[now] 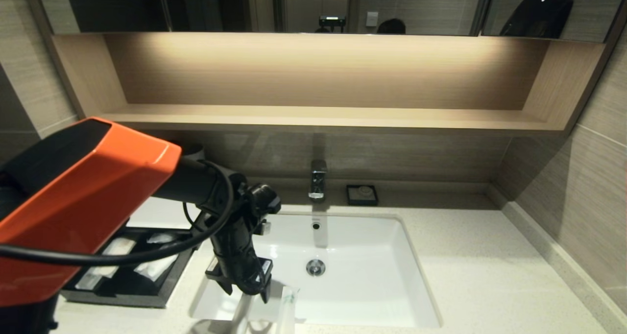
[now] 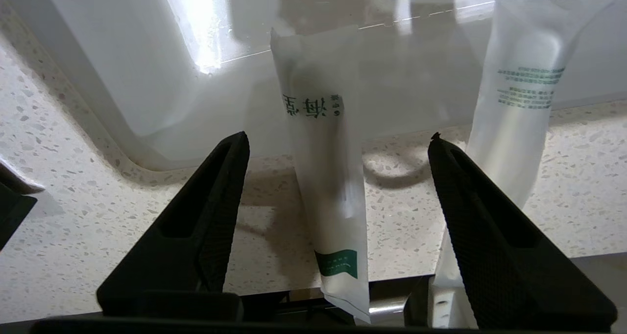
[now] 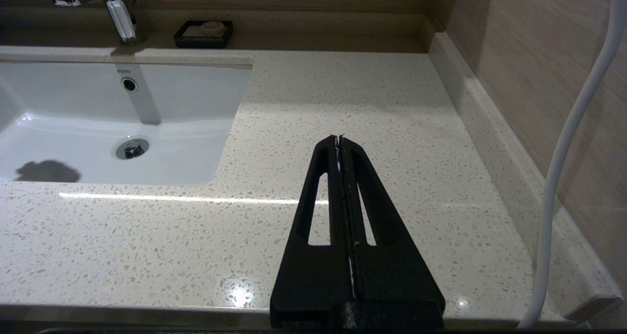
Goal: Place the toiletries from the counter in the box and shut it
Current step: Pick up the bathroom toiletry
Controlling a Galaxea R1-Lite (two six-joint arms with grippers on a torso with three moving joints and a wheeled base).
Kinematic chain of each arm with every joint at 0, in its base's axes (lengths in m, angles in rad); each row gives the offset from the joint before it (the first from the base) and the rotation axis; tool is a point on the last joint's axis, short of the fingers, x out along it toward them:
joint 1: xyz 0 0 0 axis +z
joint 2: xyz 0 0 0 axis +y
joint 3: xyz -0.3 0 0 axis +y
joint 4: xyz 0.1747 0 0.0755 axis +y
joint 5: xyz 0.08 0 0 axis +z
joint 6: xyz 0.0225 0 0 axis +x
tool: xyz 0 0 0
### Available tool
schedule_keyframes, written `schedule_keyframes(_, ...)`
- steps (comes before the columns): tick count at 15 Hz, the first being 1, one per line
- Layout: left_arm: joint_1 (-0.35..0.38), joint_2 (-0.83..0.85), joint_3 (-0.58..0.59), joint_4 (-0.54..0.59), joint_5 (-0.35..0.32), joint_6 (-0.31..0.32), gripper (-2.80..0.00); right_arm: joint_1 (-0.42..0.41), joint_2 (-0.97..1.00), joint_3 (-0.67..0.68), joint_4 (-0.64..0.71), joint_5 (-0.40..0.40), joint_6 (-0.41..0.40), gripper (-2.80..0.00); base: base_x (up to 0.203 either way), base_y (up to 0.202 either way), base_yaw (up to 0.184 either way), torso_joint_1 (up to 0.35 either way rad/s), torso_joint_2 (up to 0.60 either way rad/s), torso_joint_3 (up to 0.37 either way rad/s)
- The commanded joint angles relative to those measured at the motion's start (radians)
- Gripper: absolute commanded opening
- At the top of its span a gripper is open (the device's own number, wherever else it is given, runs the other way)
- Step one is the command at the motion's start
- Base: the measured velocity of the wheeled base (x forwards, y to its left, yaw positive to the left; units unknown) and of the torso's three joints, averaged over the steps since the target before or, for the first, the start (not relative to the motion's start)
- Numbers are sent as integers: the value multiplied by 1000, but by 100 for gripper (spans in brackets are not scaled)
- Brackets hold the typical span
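**Left gripper above two packets at sink edge**

Left gripper [image 2: 338,138]: fingers spread wide, holding nothing, poised above the front rim of the sink [image 1: 392,255]. Between the fingers: one slim packet [image 2: 328,177] with a green mark, lying across the counter [image 2: 73,216] edge and reaching over the basin. Beside it, close to one finger: second packet [image 2: 519,118] with green print, also overhanging the basin. Box [image 1: 147,295] at left of sink, drawer pulled out, white sachets [image 1: 156,265] inside. Right gripper [image 3: 339,140]: fingers pressed together, empty, over bare counter right of the sink. Soap dish [image 1: 362,195] beside the tap [image 1: 317,179] at the back.
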Motion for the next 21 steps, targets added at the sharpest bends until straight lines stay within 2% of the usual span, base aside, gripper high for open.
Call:
schedule_keyframes(1,0,32,-2,2,15,-3,0,0,-1,0,0,0,0,-280,0,0,0,0,0,0)
schedule_keyframes(15,11,64,-9,-3,17,-22,0,0,-1,0,0,0,0,-280,0,0,0,0,0,0)
schedule_keyframes(16,11,65,-9,-3,17,-22,-280,0,-1,0,0,0,0,-280,0,0,0,0,0,0)
schedule_keyframes(21,12,67,-12,3,17,-23,-280,0,0,0,0,0,0,-280,0,0,0,0,0,0)
